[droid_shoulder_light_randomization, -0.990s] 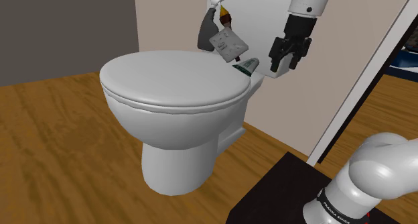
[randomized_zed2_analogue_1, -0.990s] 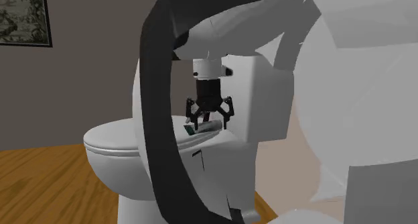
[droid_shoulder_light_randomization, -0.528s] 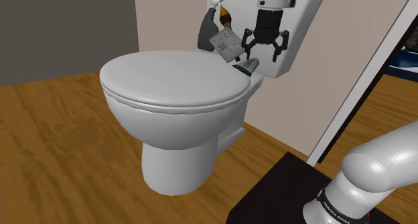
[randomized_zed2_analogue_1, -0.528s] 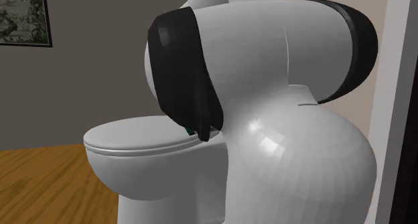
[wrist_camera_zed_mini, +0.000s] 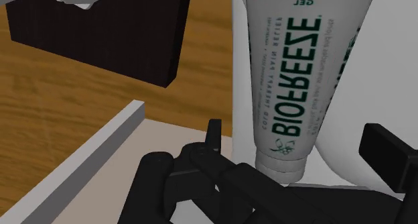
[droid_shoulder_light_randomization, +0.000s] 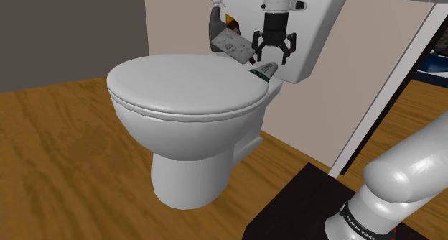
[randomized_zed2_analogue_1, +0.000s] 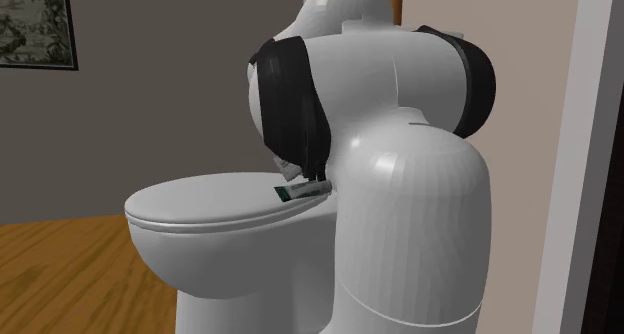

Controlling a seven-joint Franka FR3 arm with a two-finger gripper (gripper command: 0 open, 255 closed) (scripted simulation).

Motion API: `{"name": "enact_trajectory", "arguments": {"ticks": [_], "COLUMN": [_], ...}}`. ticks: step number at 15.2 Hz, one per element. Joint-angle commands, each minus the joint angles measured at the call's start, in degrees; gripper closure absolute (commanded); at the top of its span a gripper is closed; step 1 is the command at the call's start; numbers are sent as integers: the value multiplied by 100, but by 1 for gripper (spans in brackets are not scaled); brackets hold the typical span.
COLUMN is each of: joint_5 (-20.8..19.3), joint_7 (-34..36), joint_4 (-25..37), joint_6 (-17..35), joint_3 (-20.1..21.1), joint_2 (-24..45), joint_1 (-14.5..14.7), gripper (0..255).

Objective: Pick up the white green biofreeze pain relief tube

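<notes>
two black fingers (wrist_camera_zed_mini: 390, 154) of the gripper (wrist_camera_zed_mini: 300, 141) stand wide apart and hold nothing. the tube (wrist_camera_zed_mini: 288, 75) lies between them, cap end toward the hand, with a gap on each side. neither finger touches it. the tube is white with dark green lettering that reads biofreeze.

in the shoulder view the gripper (droid_shoulder_light_randomization: 271, 57) points straight down and hangs close over the tube (droid_shoulder_light_randomization: 263, 70). the tube lies flat at the rear of the toilet (droid_shoulder_light_randomization: 179, 167), between the back edge of the closed lid (droid_shoulder_light_randomization: 183, 88) and the foot of the tank (droid_shoulder_light_randomization: 312, 37).

just beside the tube, toward the shoulder view's left, a flat grey packet (droid_shoulder_light_randomization: 235, 44) sits tilted against a grey spray bottle (droid_shoulder_light_randomization: 214, 26) with a white trigger. the packet's lower corner is near one finger; contact cannot be determined.

in the second exterior view the white arm (randomized_zed2_analogue_1: 410, 212) covers the tank. one end of the tube (randomized_zed2_analogue_1: 300, 190), edged in green, shows past the arm at the back of the lid (randomized_zed2_analogue_1: 190, 197). a framed picture (randomized_zed2_analogue_1: 35, 22) hangs on the grey wall.

the toilet stands on a wooden floor (droid_shoulder_light_randomization: 64, 145). the black stand (droid_shoulder_light_randomization: 301, 202) sits at the shoulder view's lower right. the wrist view shows the stand (wrist_camera_zed_mini: 100, 35) and the floor (wrist_camera_zed_mini: 40, 102) beyond the gripper.
</notes>
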Motion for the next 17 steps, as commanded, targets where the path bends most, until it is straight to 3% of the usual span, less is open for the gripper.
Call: {"name": "enact_trajectory", "arguments": {"ticks": [1,5,6,17], "joint_5": [14,31,33,18], "joint_7": [31,38,33,32], "joint_4": [-194,-443,-456,-253], "joint_6": [160,364,370,206], "joint_3": [-3,-9,-12,-6], "joint_2": [-34,-81,-89,-47], "joint_1": [0,4,3,1], "gripper": [0,0,255,255]}}
